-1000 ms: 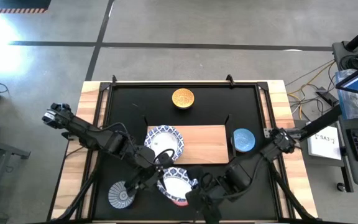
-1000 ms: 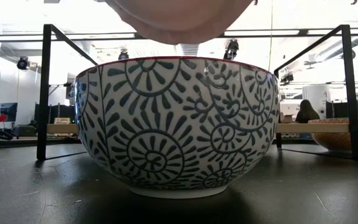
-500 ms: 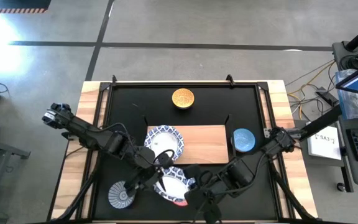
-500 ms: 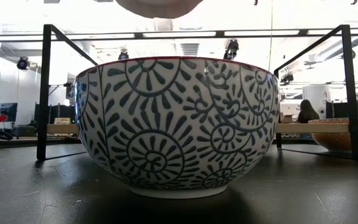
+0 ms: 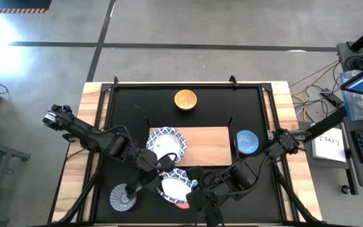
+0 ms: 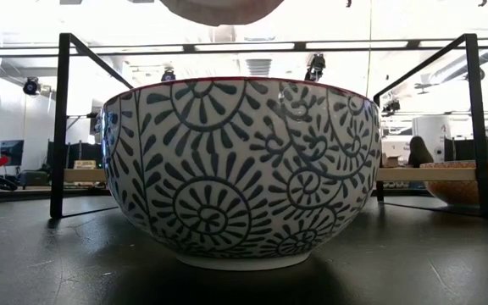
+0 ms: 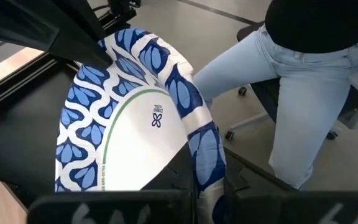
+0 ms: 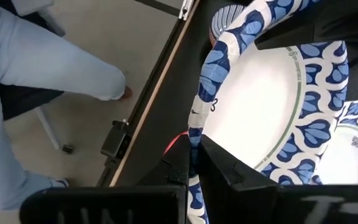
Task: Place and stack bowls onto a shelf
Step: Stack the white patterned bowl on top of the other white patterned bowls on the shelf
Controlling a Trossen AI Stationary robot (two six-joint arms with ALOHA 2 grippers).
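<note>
Both the left gripper [image 5: 162,178] and the right gripper [image 5: 193,187] pinch opposite rims of a wide blue-and-white patterned paper plate [image 5: 176,186], held above the red-rimmed patterned bowl [image 6: 240,174] that blocks the low view, near the light-wood shelf [image 5: 208,146]; wrist views show a seated person's jeans [image 7: 303,87].

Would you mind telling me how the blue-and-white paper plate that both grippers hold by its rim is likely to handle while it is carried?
The blue-and-white plate looks like printed paper, so probably light and flexible under the left gripper and right gripper. Each pinches only the thin rim on opposite sides, so the wide, shallow plate may tilt or slip if the arms move unevenly. It hangs above the red patterned bowl; dropping it would likely chip neither.
</note>
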